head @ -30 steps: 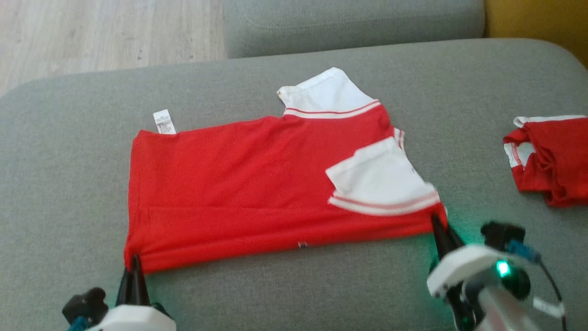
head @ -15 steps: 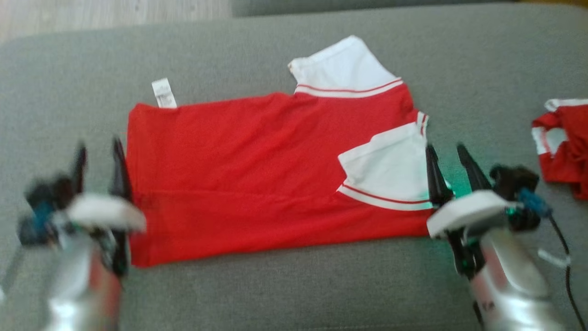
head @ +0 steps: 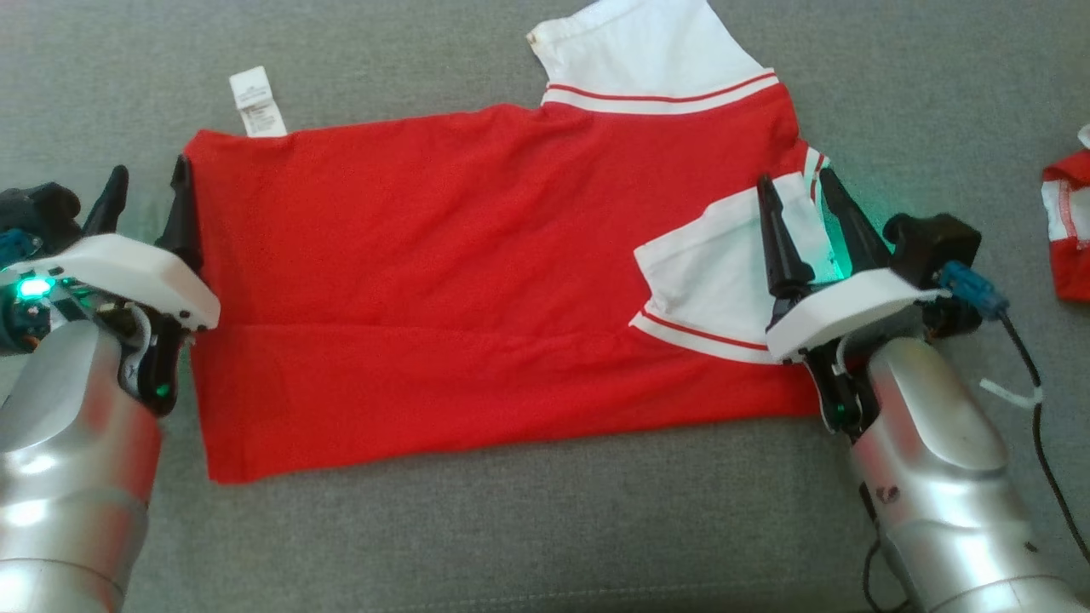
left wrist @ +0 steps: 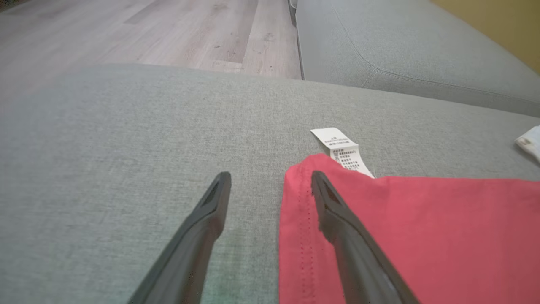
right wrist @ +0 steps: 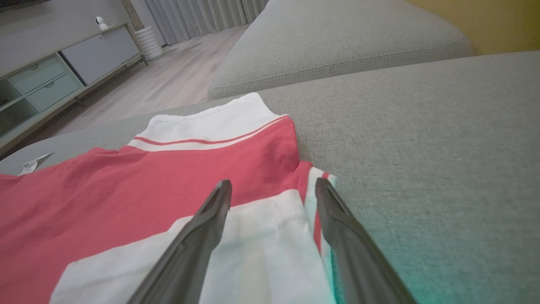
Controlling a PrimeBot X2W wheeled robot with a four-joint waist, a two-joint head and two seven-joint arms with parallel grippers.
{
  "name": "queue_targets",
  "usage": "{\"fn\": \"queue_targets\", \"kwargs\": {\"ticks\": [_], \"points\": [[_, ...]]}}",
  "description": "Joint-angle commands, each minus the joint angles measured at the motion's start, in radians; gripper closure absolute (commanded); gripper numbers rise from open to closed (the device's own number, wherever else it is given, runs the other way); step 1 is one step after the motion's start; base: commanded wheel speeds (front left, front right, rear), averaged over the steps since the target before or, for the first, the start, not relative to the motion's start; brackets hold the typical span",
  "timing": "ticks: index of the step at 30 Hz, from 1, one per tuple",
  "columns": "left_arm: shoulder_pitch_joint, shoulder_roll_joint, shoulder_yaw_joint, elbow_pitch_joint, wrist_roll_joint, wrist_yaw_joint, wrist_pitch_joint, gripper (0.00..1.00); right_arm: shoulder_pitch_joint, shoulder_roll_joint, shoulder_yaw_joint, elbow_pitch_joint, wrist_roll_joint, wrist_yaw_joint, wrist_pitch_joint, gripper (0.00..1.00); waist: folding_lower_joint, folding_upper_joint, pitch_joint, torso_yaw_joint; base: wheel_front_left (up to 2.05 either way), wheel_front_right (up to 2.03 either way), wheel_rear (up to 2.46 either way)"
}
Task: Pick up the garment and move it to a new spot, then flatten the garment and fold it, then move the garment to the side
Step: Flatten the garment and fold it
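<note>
The garment (head: 443,272) is a red shirt with white sleeves, lying flat and folded on the grey cushion (head: 511,528). Its white care label (head: 254,100) sticks out at the far left corner. My left gripper (head: 146,179) hovers open over the shirt's left edge, one finger above red cloth (left wrist: 405,236) and the other above bare cushion. My right gripper (head: 796,191) stands open above the white sleeve (head: 715,281) at the shirt's right edge. Nothing is held between either pair of fingers (right wrist: 198,236).
A second red and white garment (head: 1069,230) lies bunched at the right edge of the cushion. Another grey cushion (right wrist: 337,46) sits behind, with wood floor (left wrist: 160,33) beyond. A cabinet with drawers (right wrist: 55,71) stands far off.
Both grippers let go of the shirt's near corners, opened, and moved to hover farther along its left and right edges. The head camera tilted down, shifting the whole picture.
</note>
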Motion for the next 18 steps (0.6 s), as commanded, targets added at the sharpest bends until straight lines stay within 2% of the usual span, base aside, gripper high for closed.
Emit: {"fn": "queue_targets", "kwargs": {"ticks": [1, 9, 18], "points": [[-0.038, 0.063, -0.002, -0.025, -0.043, 0.002, -0.004, 0.00, -0.029, 0.016, 0.022, -0.022, 0.002, -0.005, -0.010, 0.00, -0.0003, 0.0000, 0.012, -0.006, 0.00, 0.00, 0.00], [-0.054, 0.093, -0.129, -0.037, -0.183, 0.002, -0.039, 0.00, -0.047, 0.017, 0.023, -0.007, -0.007, -0.005, -0.020, 0.00, -0.0003, 0.0000, 0.032, -0.007, 0.00, 0.00, 0.00], [-0.092, 0.120, -0.251, -0.013, -0.244, 0.002, -0.063, 0.00, -0.097, 0.017, 0.033, 0.011, -0.031, -0.005, -0.013, 0.00, -0.0003, 0.0000, 0.050, -0.008, 0.00, 0.00, 0.00]]}}
